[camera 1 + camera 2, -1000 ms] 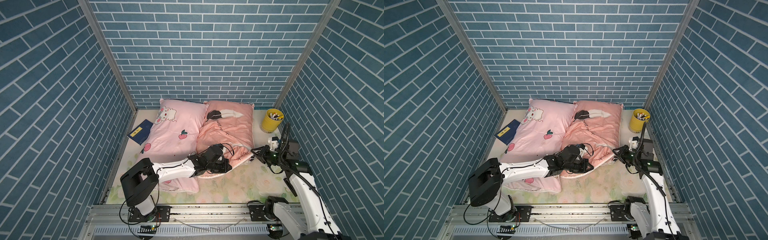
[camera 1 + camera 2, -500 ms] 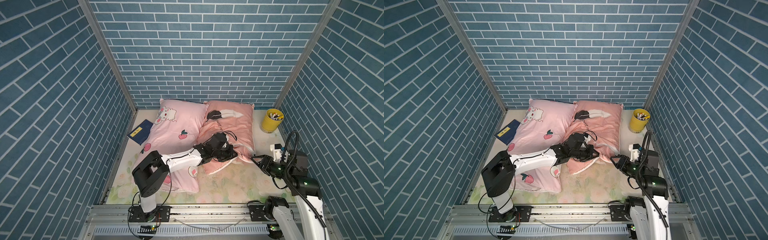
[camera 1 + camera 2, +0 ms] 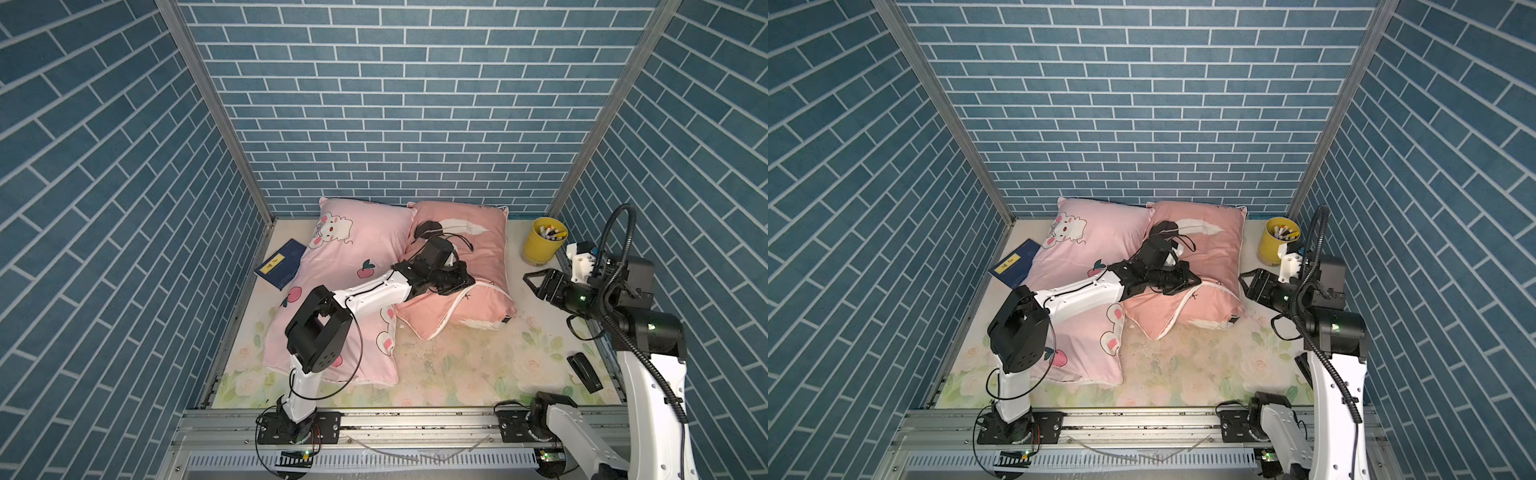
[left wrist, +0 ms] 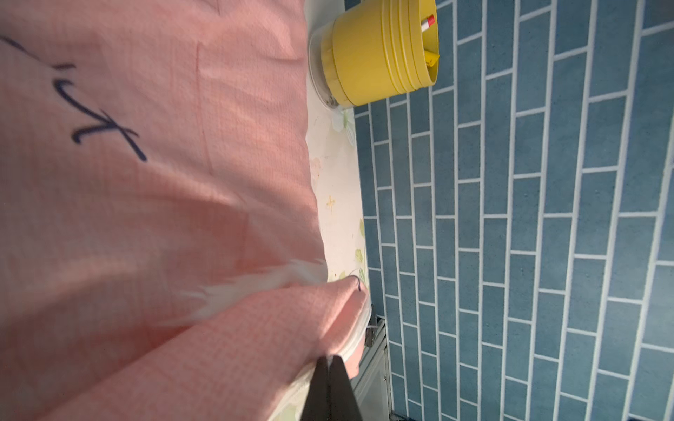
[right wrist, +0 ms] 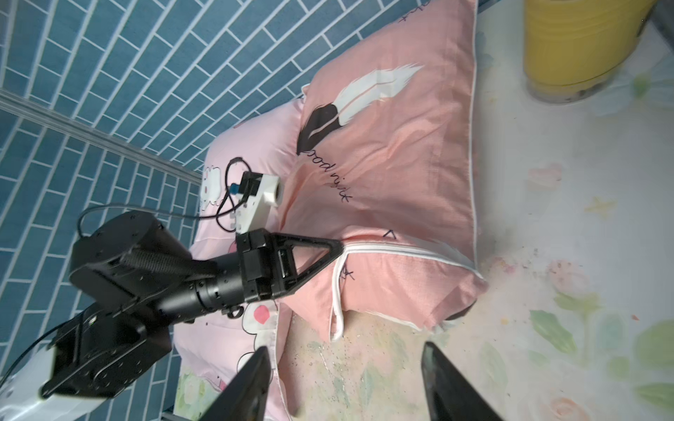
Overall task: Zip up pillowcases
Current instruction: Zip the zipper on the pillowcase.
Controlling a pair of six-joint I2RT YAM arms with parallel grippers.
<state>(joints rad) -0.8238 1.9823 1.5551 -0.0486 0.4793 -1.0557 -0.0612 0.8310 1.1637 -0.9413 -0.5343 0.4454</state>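
Left jaws tight on salmon pillowcase (image 3: 486,249) edge, right jaws apart above floral mat (image 3: 469,365), blue-brick walls (image 3: 415,104) around.

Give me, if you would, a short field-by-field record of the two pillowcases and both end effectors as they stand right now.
salmon pillowcase: on the robot's right of the pale one, near end bunched, white trim showing
pale pink pillowcase: lies flat beside it
left end effector: shut on the salmon pillowcase's white-trimmed edge
right end effector: open, empty, apart from both pillowcases
zip state: cannot tell
other items: yellow cup, blue book
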